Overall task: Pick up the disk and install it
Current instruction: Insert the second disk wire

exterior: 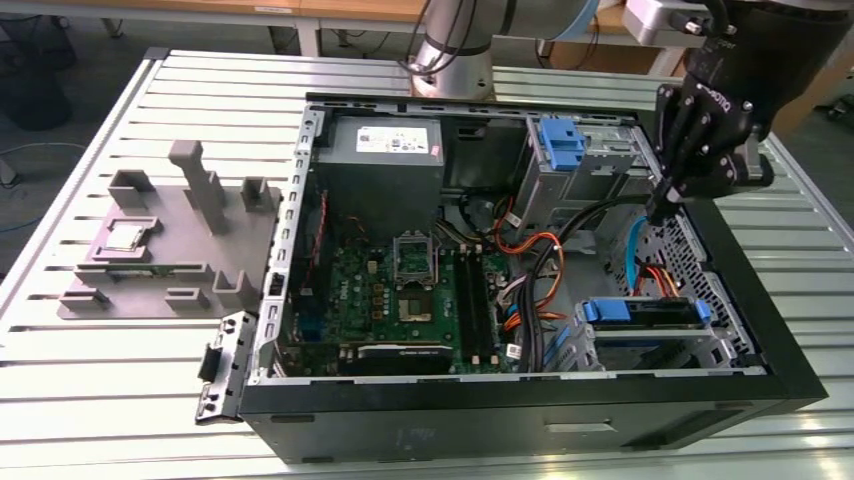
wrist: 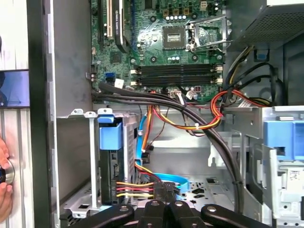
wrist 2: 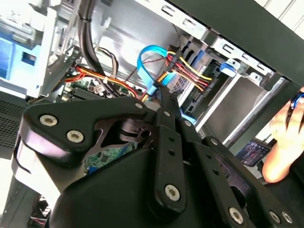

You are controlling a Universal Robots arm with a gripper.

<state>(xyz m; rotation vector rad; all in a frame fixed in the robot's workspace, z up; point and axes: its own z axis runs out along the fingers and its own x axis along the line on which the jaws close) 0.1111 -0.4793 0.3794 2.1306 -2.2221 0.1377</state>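
Station: open computer case (exterior: 747,330) lying on its side on the slotted table (exterior: 80,400), so the inside can be reached from above. My gripper (exterior: 663,208) hangs inside the case at the exterior view's right, over the bundle of wires between the two drive cages. My fingers (wrist: 165,194) are pressed together with nothing between them, as both wrist views show. I judge the clenched pose suits nudging or clearing wires, not carrying.

Disk: I take it to be the disk (exterior: 561,150) with blue rails seated in the near drive cage. Its blue rail shows in the first wrist view (wrist: 290,186). Whether it is pushed fully home, I cannot tell.

Counts:
- Blue-railed drives: one. It is in the near cage, with red-and-yellow leads plugged in.
- Flat blue cable (exterior: 631,250): one, looping past my fingertips.
- Mainboard (exterior: 400,290): one, socket bare.
- Grey holder (exterior: 174,260): one, on the table outside the case. It carries one square chip (exterior: 127,237) and no disk.
- A person's hand (wrist 2: 285,137): one, outside the case wall and well clear of me.
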